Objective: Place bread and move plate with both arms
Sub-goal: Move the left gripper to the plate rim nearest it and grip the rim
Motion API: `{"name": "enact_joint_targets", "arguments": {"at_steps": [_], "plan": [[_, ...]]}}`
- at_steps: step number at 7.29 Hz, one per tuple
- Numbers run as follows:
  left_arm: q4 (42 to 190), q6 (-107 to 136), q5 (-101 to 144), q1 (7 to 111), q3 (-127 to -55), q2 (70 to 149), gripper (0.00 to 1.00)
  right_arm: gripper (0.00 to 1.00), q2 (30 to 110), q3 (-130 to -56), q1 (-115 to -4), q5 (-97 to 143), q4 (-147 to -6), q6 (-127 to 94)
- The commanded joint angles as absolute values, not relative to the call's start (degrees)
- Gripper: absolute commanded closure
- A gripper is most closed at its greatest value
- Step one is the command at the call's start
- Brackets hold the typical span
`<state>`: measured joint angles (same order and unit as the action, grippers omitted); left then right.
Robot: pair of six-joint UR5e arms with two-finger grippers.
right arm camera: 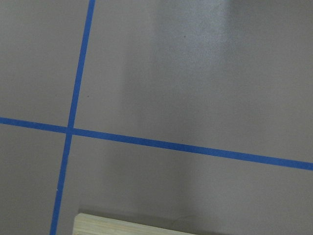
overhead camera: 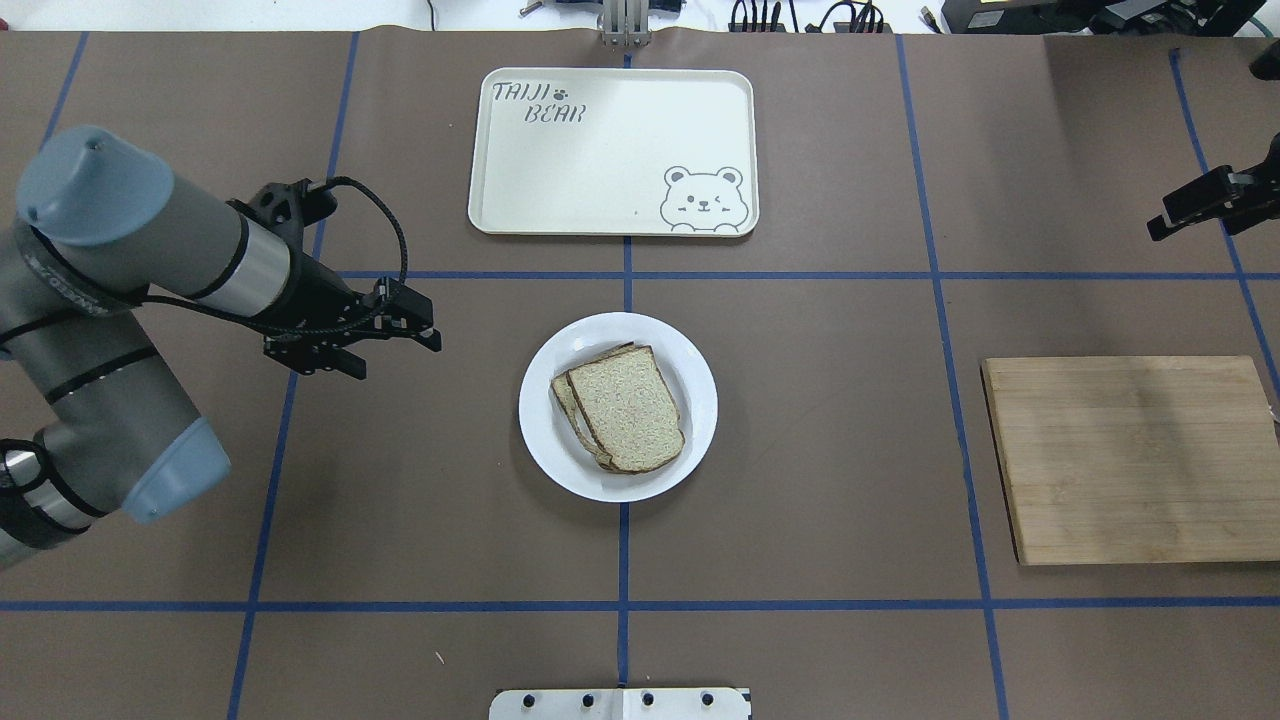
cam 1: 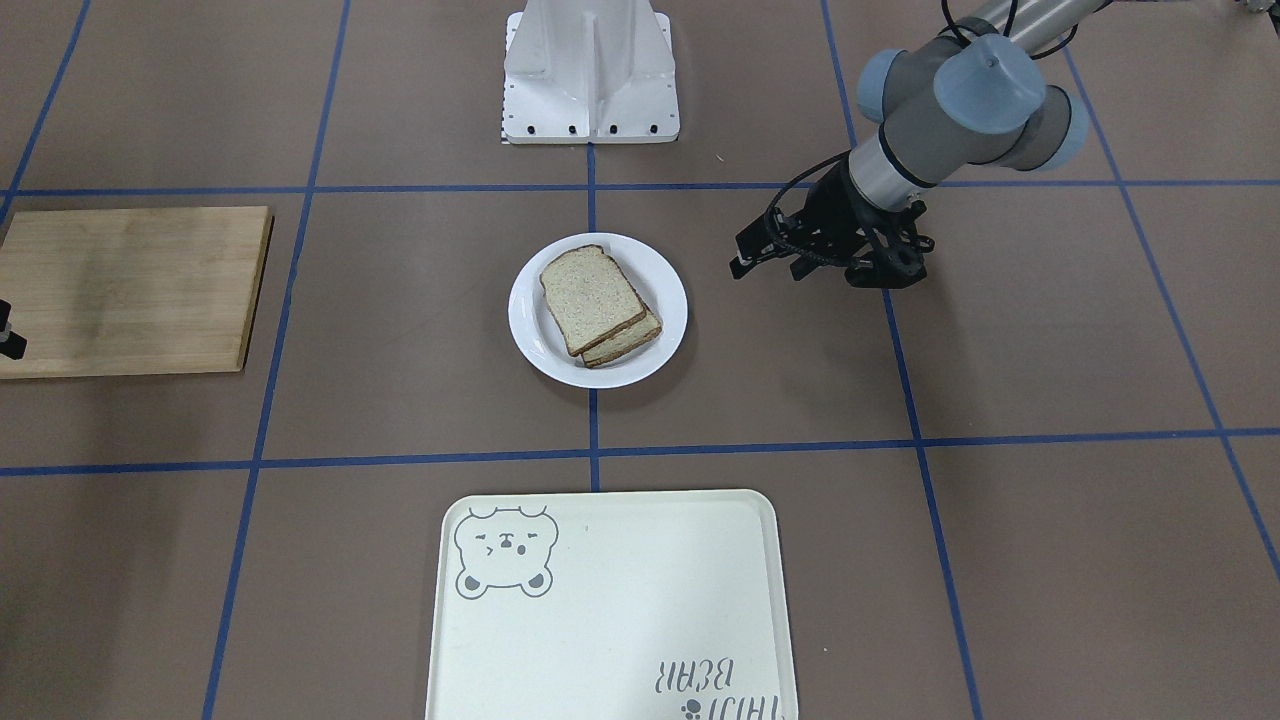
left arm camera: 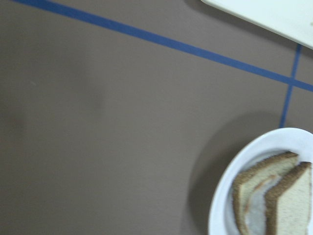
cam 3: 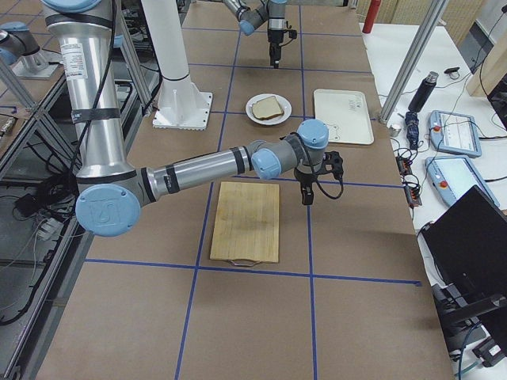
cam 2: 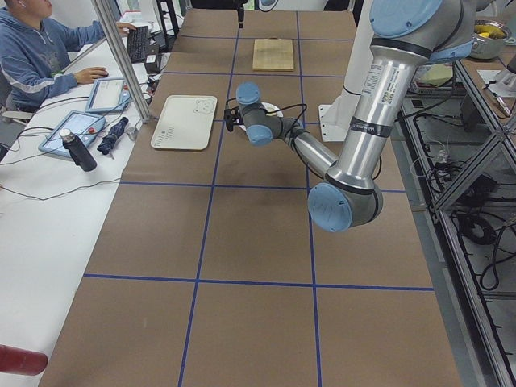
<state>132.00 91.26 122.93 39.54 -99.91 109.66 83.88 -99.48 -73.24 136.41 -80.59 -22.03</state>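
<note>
1. The bread [overhead camera: 628, 405] is lying on top of a second slice [overhead camera: 562, 395], and both are sitting on the plate [overhead camera: 555, 460] at the middle of the desk [overhead camera: 800, 450].
2. The left gripper [overhead camera: 395, 352] is hovering near the plate without touching it, its jaws standing released and gripping nothing.
3. The right gripper [overhead camera: 1185, 210] is hanging past the wooden board [overhead camera: 1130, 460]. It is only partly showing, but its jaws are standing open.
4. The bear tray [overhead camera: 600, 150] is lying beyond the plate.

The bread [overhead camera: 628, 405] lay atop another slice [overhead camera: 561, 393] on the plate [overhead camera: 702, 395], mid-table. The tray [overhead camera: 600, 150] sat beyond the plate, away from the robot; the board [overhead camera: 1135, 455] lay well apart on the robot's right.
</note>
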Motion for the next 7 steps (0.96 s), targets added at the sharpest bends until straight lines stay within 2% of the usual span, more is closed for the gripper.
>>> {"name": "enact_joint_targets", "arguments": {"at_steps": [1,4,7], "plan": [[145.2,98.0,112.4,36.5,-97.5,108.9,0.02,0.01,83.9,-99.6,-73.3,136.8,-80.7,-22.0],[158.1,104.4,93.2,27.6,-94.3,105.9,0.02,0.01,83.9,-99.5,-73.8,136.8,-80.8,-22.1],[160.9,104.7,91.4,24.1,-91.3,106.4,0.08,0.01,83.8,-99.7,-73.7,136.8,-80.8,-22.3]]}}
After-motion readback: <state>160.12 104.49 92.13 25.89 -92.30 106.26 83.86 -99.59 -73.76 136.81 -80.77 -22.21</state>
